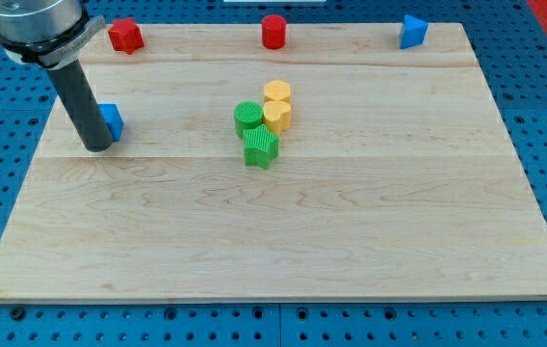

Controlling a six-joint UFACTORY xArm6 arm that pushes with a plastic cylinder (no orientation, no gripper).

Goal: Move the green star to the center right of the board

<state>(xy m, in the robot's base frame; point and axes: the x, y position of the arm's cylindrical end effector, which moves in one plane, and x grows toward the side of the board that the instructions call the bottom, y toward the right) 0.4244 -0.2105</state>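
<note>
The wooden table [283,241] is shown with the green star [261,148] lying near its middle, slightly toward the view's left of centre. The star is touched, or very nearly touched, at its upper side by a green cylinder [248,118], beside which two yellow blocks [277,105] are packed, one behind the other. No jaws are fitted to this arm; nothing is grasped, and only a dark rod is carried. My tip [94,146] is placed far to the view's left, well apart from the star and just beside a blue block [111,120]. Along the top edge a red block [125,36], a red cylinder [273,31] and a second blue block [412,31] are seen. The centre right of the table is not yet reached by the star. Two hazards are judged likely: the blue block may be dragged as the tip is withdrawn, and the clustered neighbours may be carried along if the star is pushed from above left rather than squarely from its left side.
</note>
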